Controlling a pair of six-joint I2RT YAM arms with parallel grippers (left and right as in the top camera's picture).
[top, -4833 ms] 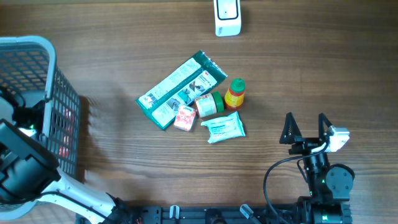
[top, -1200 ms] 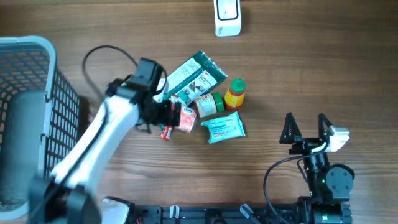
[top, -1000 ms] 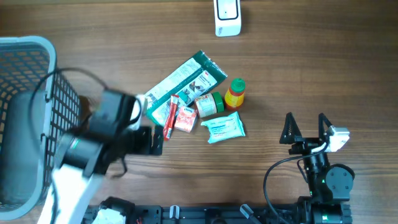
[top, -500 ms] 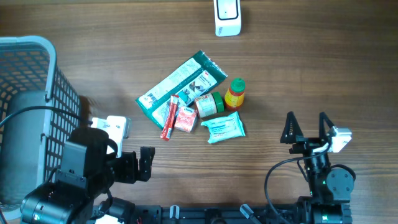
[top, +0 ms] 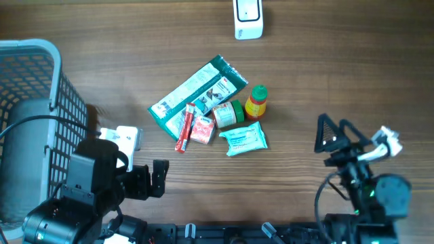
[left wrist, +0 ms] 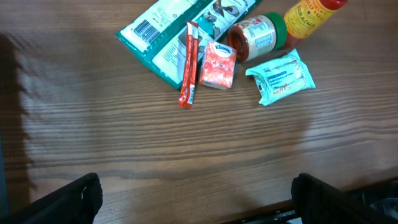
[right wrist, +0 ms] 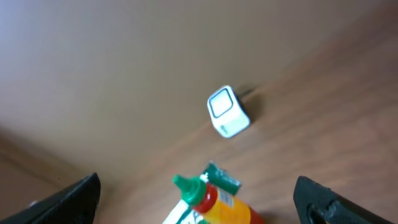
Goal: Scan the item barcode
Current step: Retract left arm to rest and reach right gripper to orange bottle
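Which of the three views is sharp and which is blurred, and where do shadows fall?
Right wrist view: soft all over, the white scanner and the sauce bottle smeared. Left wrist view: sharp, print on the green package shows; a dark shadow lies along the left of the table. Overhead view: sharp, evenly lit.

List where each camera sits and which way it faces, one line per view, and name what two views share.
Overhead: fixed above the table, looking straight down; left gripper and right gripper show at the near edge.
Left wrist: on the left arm, looking down at the item pile; its fingertips fill the bottom corners.
Right wrist: angled forward across the table toward the white scanner; fingertips at the bottom corners.
Shared: the sauce bottle appears in all three views.
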